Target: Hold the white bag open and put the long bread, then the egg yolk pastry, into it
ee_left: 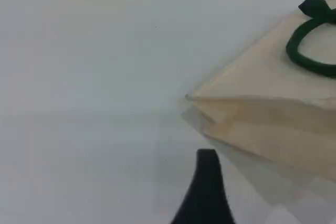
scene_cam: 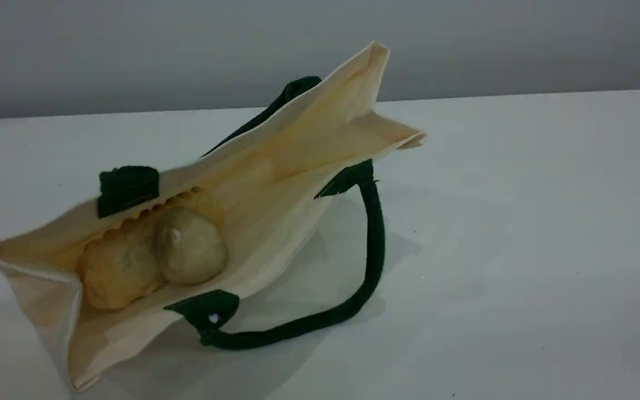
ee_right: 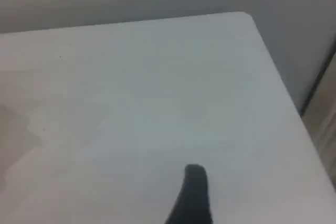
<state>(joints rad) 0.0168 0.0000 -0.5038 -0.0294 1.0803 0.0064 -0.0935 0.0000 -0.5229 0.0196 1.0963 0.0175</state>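
item: the white bag (scene_cam: pixel 275 183), cream canvas tote lying on its side on the white table (scene_cam: pixel 520 222), mouth gaping toward the camera, one dark green strap handle (scene_cam: pixel 373 266) looped on the tabletop in front and the other (scene_cam: pixel 292 91) behind the upper rim; contents: the long bread (scene_cam: pixel 114 266), ridged and golden, lying inside along the far wall, with the egg yolk pastry (scene_cam: pixel 192 253), smooth and beige with a small white spot, resting against its near side. left gripper (ee_left: pixel 207 192): one dark fingertip visible, over bare table just beside a corner of the bag, jaws shut, holding nothing. right gripper (ee_right: pixel 193 195): one dark fingertip visible over bare table well apart from the bag, jaws shut, empty.
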